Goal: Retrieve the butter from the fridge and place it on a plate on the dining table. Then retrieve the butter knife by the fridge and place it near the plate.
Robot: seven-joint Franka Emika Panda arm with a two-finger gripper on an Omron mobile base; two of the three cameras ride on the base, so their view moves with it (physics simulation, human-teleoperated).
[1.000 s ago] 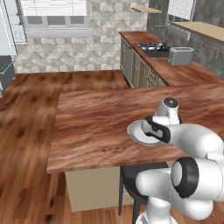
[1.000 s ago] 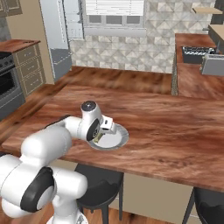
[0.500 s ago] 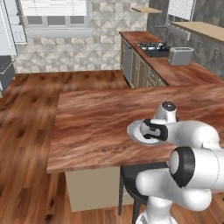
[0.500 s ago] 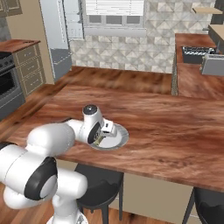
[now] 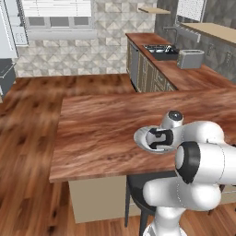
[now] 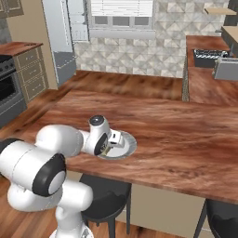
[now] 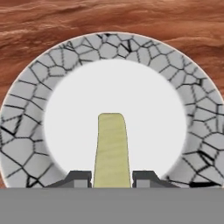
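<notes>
My gripper (image 7: 112, 177) is shut on the butter (image 7: 112, 148), a short olive-yellow stick that points out over the white middle of the plate (image 7: 109, 46). The plate has a grey cracked-pattern rim and lies near the front edge of the reddish-brown dining table (image 5: 101, 129). In the left base view the gripper (image 5: 154, 138) hangs low over the plate (image 5: 142, 137). The right base view shows the gripper (image 6: 114, 142) just above the plate (image 6: 129, 148), with part of the butter showing beneath it. The butter knife is out of view.
Black stools (image 6: 104, 197) stand under the table's front edge. The pale grey fridge (image 6: 60, 42) is far off at the back left, beside an oven (image 6: 9, 93). A counter with a toaster (image 5: 190, 58) and a sink runs along the right wall.
The hand has sunk a little lower over the plate and shifted slightly toward the table's front edge, with the butter still held.
</notes>
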